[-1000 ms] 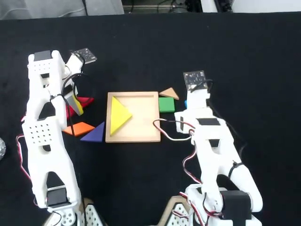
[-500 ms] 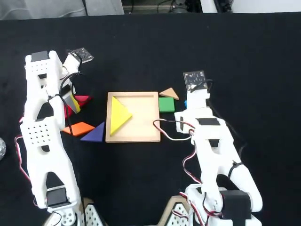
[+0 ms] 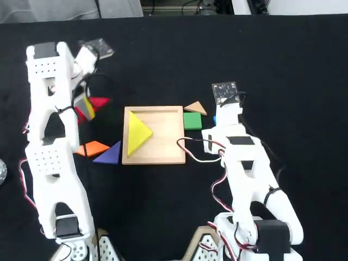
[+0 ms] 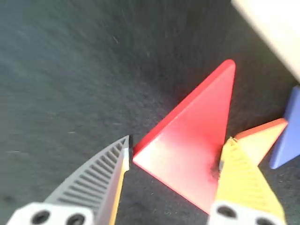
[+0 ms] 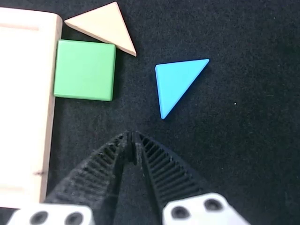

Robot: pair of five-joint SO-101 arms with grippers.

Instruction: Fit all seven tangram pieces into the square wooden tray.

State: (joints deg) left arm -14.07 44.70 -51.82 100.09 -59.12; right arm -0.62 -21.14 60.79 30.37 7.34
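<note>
Starting nearest the arm bases, a purple triangle [image 3: 110, 154] and an orange piece [image 3: 92, 148] lie side by side on the black table [image 3: 304, 81]. The purple one is just beside the left edge of the wooden tray [image 3: 163, 159]. Inside the tray, a yellow triangle [image 3: 137, 132] lies flat against the left wall.

On the tray's right side, the right gripper [image 5: 131, 140] hangs over the table with its two fingers pressed together, empty. Just past its tips, a green square [image 5: 84, 70] sits beside the tray's right edge, and a blue triangle [image 5: 178, 84] lies apart from the square on its outer side. A tan triangle [image 5: 104, 26] lies farther on, touching the square's far corner.

Farthest out, left of the tray, the left gripper [image 4: 178, 143] is clamped on the red triangle [image 4: 192, 136]. Its grey finger [image 4: 110, 171] is at one corner and its yellow finger [image 4: 243, 178] is against the opposite edge. The red triangle hangs above the table.
</note>
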